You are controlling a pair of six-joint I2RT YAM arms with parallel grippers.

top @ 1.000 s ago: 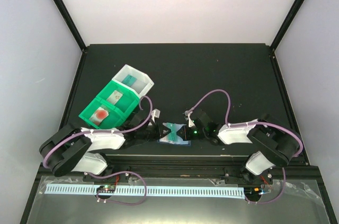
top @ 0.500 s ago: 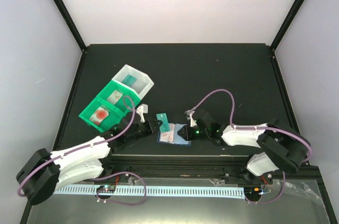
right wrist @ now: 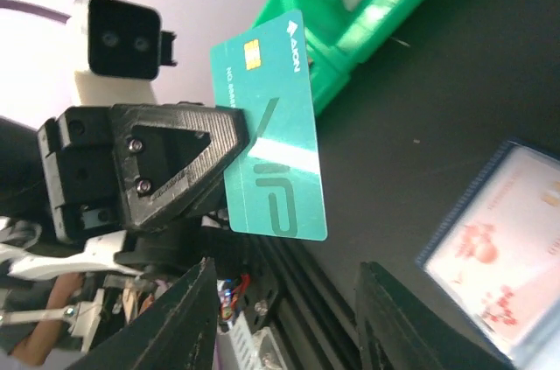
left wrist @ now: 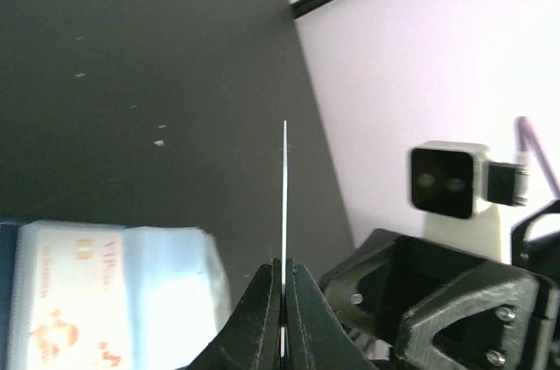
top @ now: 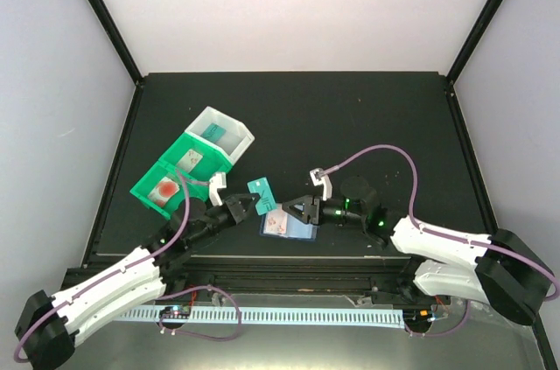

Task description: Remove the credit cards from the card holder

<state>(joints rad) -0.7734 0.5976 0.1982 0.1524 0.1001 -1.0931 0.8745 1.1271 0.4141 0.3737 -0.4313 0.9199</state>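
The card holder (top: 296, 226) lies open on the black table, pale blue inside with a navy rim, and a pale card with red print (top: 277, 223) still sits in its pocket. My left gripper (top: 248, 201) is shut on a teal credit card (top: 261, 192), held clear of the holder to its left. That card shows edge-on as a thin line (left wrist: 284, 186) between the shut left gripper (left wrist: 283, 269). From the right wrist the teal card (right wrist: 267, 129) faces me, and the holder (right wrist: 507, 256) lies at lower right. My right gripper (top: 294, 211) stands open and empty well above the holder.
A green bin (top: 149, 182) holding a red-orange card (top: 166, 188) and a pale card (top: 191, 158) stands at the left, with a white bin (top: 229, 138) behind it holding a teal card (top: 214, 130). The table's front rail (top: 289, 269) runs just below the holder.
My left gripper has drawn the teal card out of the holder and carried it left. My right gripper has opened and let go of the holder, which now lies flat.
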